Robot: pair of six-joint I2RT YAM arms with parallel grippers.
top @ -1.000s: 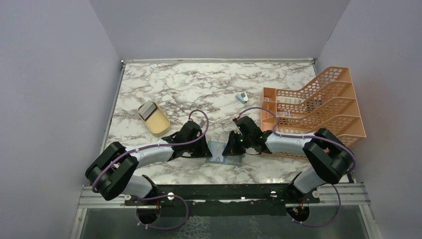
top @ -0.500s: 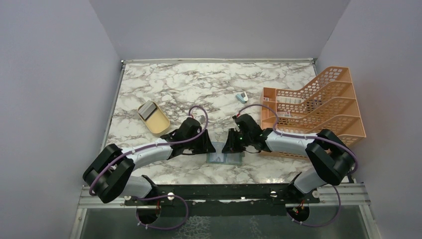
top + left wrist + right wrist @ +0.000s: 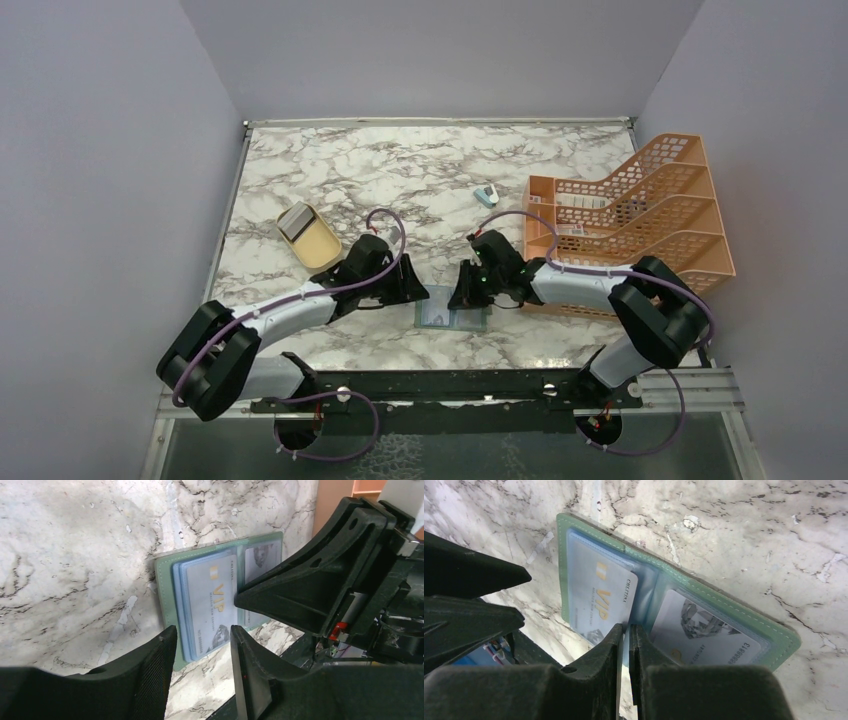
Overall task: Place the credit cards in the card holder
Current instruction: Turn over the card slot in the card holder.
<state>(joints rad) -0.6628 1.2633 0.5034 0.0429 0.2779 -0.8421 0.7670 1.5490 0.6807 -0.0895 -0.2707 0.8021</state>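
The card holder [image 3: 452, 311] lies open on the marble between my two grippers, grey-green with pale blue pockets. In the left wrist view a pale grey "VIP" credit card [image 3: 212, 605] sits in one pocket and a second pale card [image 3: 260, 560] in the other. Both show in the right wrist view, the VIP card [image 3: 599, 600] and the second card [image 3: 699, 630]. My right gripper [image 3: 624, 630] is shut to a thin slit, its tips at the VIP card's edge by the fold. My left gripper [image 3: 202, 630] is open and empty, just off the holder's edge.
A tan oval dish [image 3: 318, 245] with a pale grey flat thing [image 3: 295, 222] in it sits at the left. A small blue-and-white gadget [image 3: 485, 195] lies further back. The orange mesh file rack [image 3: 630, 215] stands at the right, close behind my right arm.
My left arm has risen a little by the card holder's left edge, and its gripper is opening. My right gripper has stayed at the fold.
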